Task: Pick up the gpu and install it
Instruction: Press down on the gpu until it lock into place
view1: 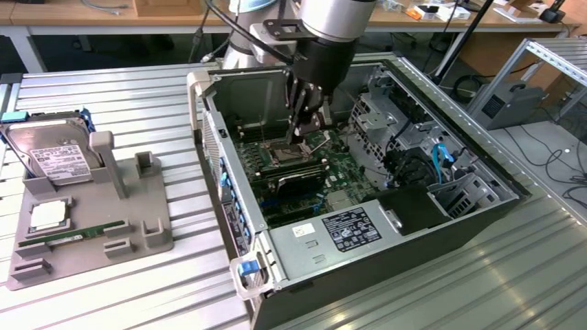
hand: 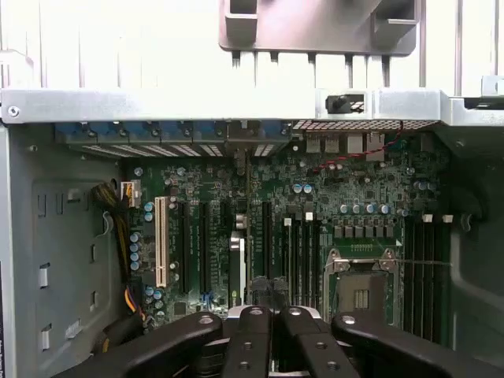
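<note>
In the exterior view the arm reaches down into the open computer case [view1: 206, 103], its gripper [view1: 307, 134] low over the motherboard [view1: 344, 165] near the processor socket. The gpu [view1: 295, 180] seems to be the dark-faced card standing on edge among the expansion slots, just below the jaws and towards the case's rear wall with the blue clips. The step in hand looks like seating that card. To do it well the card should stay upright and square to its slot, and any push should be straight down and even along its length, with the bracket end lined up at the rear opening so that nothing twists. The case lies on a ribbed metal counter [view1: 92, 89]. On the exterior view's left a grey holder [view1: 137, 227] carries a hard drive [view1: 55, 155], a processor [view1: 48, 214] and a RAM stick [view1: 73, 235], well apart from the case. Behind are wooden benches, with cables and a grey box [view1: 513, 103] on the floor at the exterior view's right. In the wrist view the jaws of the gripper [hand: 272, 315] are pressed together over the board. The gpu [hand: 248, 213] shows as a thin edge running from the rear bracket openings towards them, between the long slots and beside the white slot [hand: 161, 240]. The jaws do not pinch the card's end but only stand over it, so the alignment is best judged by that thin edge staying parallel to its neighbouring slots
</note>
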Robot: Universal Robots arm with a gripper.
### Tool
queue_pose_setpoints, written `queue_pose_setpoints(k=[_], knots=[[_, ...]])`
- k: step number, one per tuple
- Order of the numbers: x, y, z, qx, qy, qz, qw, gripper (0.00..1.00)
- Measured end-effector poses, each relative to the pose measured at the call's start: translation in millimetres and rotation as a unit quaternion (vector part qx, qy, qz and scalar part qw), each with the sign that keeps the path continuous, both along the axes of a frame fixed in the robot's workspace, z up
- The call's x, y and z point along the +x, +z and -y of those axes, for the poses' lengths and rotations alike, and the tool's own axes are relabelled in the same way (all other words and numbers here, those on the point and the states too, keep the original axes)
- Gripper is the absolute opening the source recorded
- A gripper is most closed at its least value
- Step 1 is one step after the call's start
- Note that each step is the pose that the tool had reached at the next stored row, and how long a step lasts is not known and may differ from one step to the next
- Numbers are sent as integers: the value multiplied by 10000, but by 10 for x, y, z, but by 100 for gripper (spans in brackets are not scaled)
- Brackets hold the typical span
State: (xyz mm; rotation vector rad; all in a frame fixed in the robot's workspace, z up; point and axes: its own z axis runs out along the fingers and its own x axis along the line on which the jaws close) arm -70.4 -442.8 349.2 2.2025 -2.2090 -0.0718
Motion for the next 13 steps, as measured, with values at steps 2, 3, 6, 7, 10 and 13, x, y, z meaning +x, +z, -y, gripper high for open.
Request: queue_pose_setpoints(k=[2,3,6,7,10,13], knots=[[-2,-1,0,-2,0,-1,10000,11],[-11,-38,0,-2,0,-2,10000,11],[-139,-185,1,-1,0,-3,10000,11],[-168,-210,1,-2,0,-3,10000,11],[-224,-348,1,-1,1,-3,10000,11],[-239,-485,5,-1,2,-6,10000,11]])
